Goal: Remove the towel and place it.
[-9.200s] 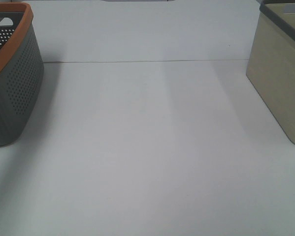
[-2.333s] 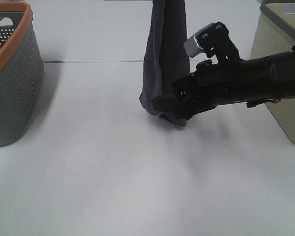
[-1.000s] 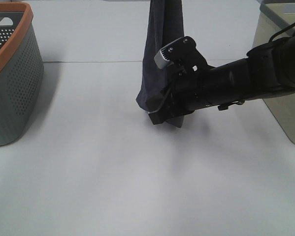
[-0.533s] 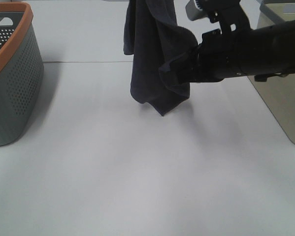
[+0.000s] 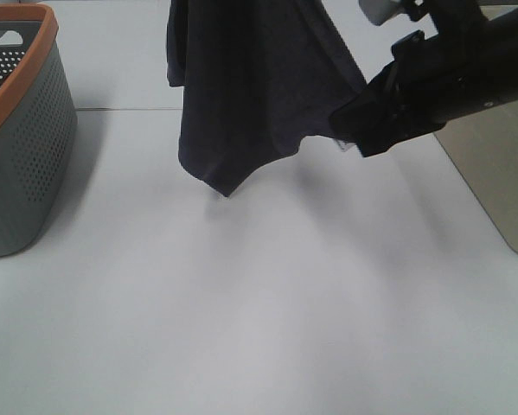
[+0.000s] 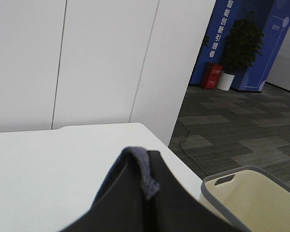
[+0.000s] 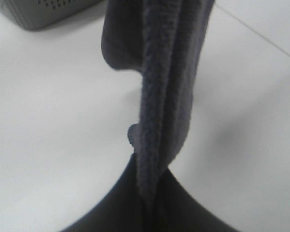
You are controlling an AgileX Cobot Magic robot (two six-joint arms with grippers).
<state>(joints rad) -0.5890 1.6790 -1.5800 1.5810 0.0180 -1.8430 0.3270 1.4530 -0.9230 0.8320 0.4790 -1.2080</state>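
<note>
My left end effector (image 6: 142, 162) and right end effector (image 5: 352, 137) clamp the towel (image 5: 250, 95) aloft over the counter (image 5: 241, 303); either thin hem pinch could slip, dropping it crumpled.

towel (image 5: 250, 86) top cropped, basket (image 5: 25, 156) (left) cut off

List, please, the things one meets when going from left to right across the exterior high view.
grey basket with orange rim → hanging towel → right gripper, pinching the towel's edge → beige bin
</note>
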